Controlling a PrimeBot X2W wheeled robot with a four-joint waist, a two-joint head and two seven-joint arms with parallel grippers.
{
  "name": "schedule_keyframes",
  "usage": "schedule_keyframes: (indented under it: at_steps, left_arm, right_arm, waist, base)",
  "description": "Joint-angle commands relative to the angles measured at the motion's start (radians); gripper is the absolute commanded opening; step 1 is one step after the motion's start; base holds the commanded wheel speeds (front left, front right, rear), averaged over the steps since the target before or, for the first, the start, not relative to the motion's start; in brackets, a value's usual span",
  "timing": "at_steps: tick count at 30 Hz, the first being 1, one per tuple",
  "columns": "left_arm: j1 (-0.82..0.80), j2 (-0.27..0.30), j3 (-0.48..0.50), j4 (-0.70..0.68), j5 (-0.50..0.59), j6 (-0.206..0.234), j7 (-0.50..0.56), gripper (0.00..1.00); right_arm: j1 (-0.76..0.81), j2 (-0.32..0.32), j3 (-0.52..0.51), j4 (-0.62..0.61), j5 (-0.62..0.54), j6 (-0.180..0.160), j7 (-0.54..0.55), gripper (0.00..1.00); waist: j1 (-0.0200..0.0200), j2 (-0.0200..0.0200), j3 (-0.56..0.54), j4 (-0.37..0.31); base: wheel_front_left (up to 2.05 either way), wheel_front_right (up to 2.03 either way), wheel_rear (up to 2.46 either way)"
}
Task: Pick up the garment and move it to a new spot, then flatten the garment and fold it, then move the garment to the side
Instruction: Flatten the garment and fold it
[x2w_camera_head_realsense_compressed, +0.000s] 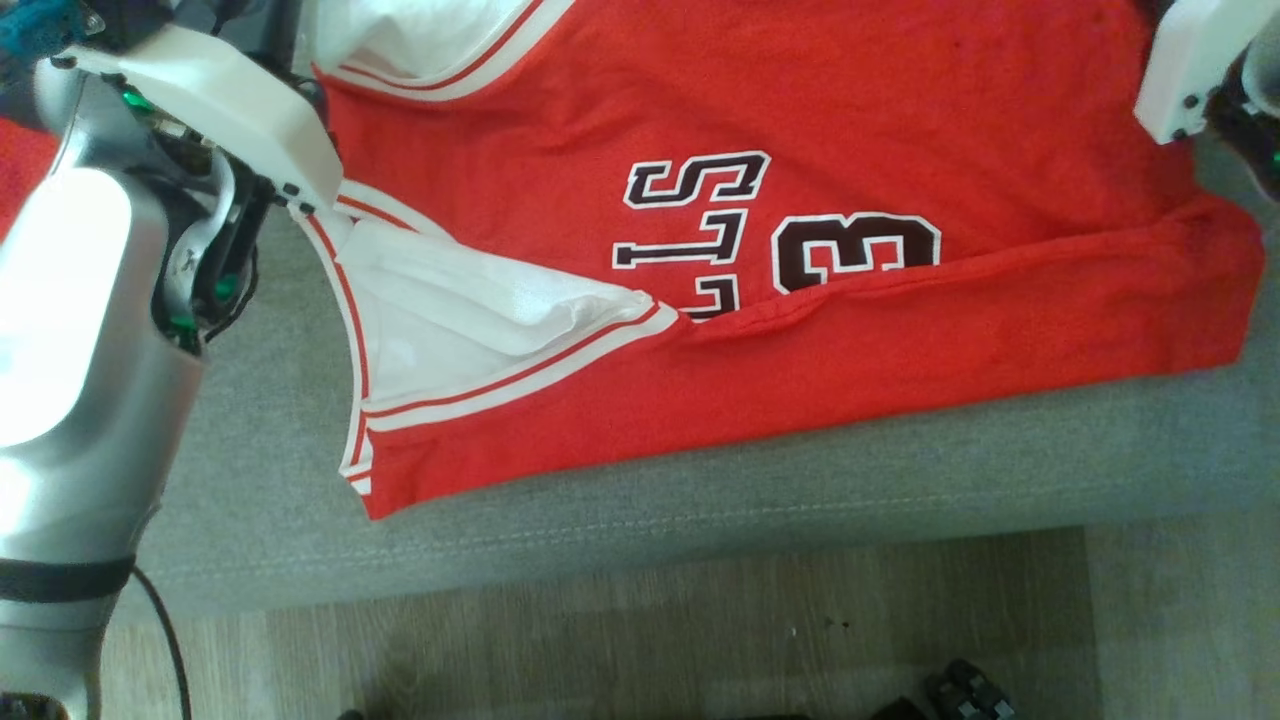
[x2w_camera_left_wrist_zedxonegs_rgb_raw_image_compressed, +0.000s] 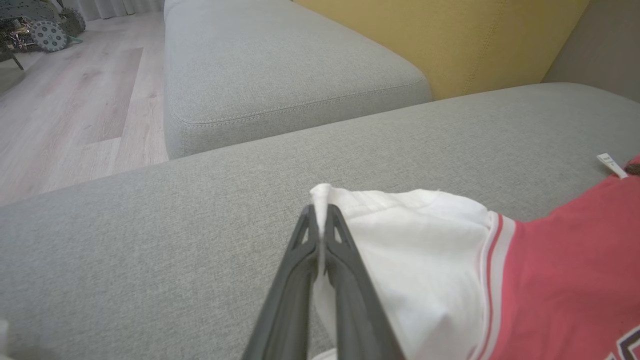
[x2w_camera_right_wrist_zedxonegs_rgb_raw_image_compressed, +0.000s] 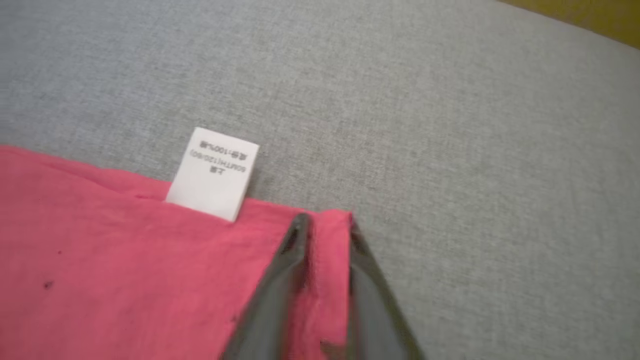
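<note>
Working on the fold, by the look of it. Far left: pinching the jersey's (x2w_camera_head_realsense_compressed: 900, 120) white shoulder cloth tight in the left gripper (x2w_camera_left_wrist_zedxonegs_rgb_raw_image_compressed: 320, 214). Lying spread over the grey sofa cushion (x2w_camera_head_realsense_compressed: 700, 500), near edge lapping the lettering. Far right: straddling the red hem corner beside the label (x2w_camera_right_wrist_zedxonegs_rgb_raw_image_compressed: 212, 172) with the right gripper (x2w_camera_right_wrist_zedxonegs_rgb_raw_image_compressed: 326, 222), clamped or not, impossible to tell. Probably needing both ends lifted together next, evenly. Counting one jersey, one label, two grippers.

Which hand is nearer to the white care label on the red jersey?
Right. The right hand straddles the jersey corner just beside the label; the left hand pinches its white edge, far away.
</note>
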Motion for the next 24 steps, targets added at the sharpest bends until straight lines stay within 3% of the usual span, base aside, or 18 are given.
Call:
schedule_keyframes:
  at_steps: [1, 13, 24]
  left_arm:
    - [-0.035, 0.04, 0.037, -0.031, 0.003, 0.011, -0.01, 0.0]
    - [-0.083, 0.043, 0.056, 0.034, -0.015, 0.016, -0.012, 0.0]
    - [-0.22, 0.011, 0.044, 0.195, 0.013, 0.009, -0.07, 0.0]
  right_arm:
    - [0.02, -0.015, 0.014, -0.013, 0.011, 0.006, -0.003, 0.0]
    - [-0.035, 0.003, -0.06, 0.067, -0.082, 0.006, -0.277, 0.0]
    - [-0.108, 0.097, -0.177, 0.22, -0.222, 0.006, -0.462, 0.0]
  waist:
    - [0.0, 0.0, -0.003, -0.002]
    - [0.0, 0.0, -0.028, -0.012]
    - [0.0, 0.0, -0.035, -0.029]
  base:
    - [0.0, 0.0, 0.0]
    - [0.0, 0.0, 0.0]
    - [0.0, 0.0, 0.0]
